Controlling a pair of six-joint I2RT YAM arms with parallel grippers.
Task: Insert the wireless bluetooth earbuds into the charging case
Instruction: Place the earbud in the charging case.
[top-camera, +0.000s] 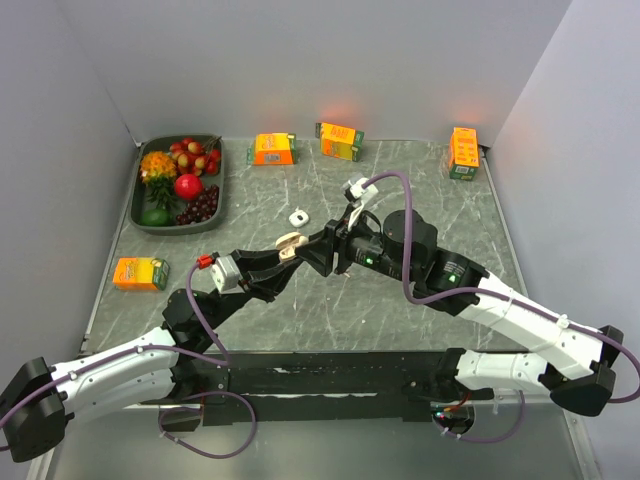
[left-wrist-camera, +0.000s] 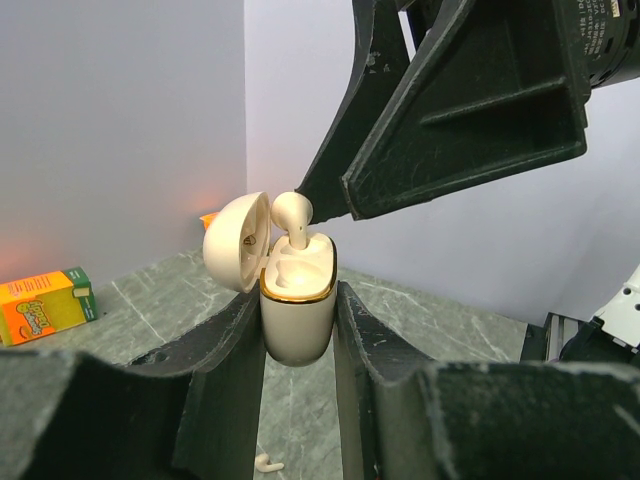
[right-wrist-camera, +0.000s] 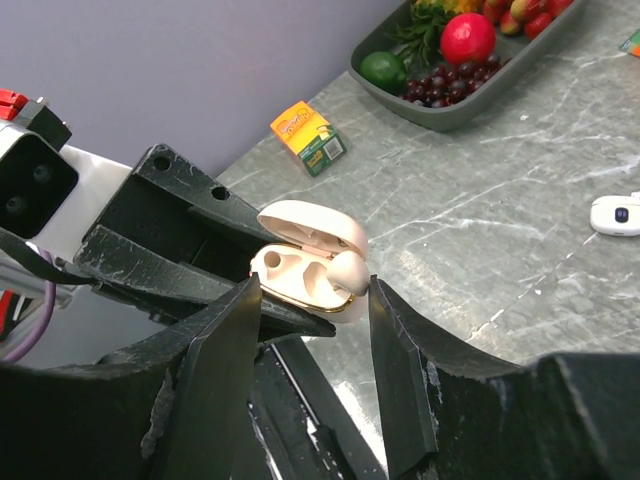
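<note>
Left gripper (left-wrist-camera: 298, 305) was clamped on the open charging case (right-wrist-camera: 300, 275); right gripper (right-wrist-camera: 313, 285) sat half open, one fingertip against the earbud (left-wrist-camera: 291, 210) poking up from its slot.

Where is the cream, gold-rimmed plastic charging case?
The charging case sits mid-frame in the left wrist view, clamped in the left gripper, a cream earbud in its mouth beside the right gripper.

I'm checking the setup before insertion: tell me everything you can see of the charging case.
The charging case is glossy cream plastic with a gold rim, held upright off the table between the left gripper's jaws. Its hinged lid stands open. One earbud sits inside; the neighbouring well is empty.
</note>
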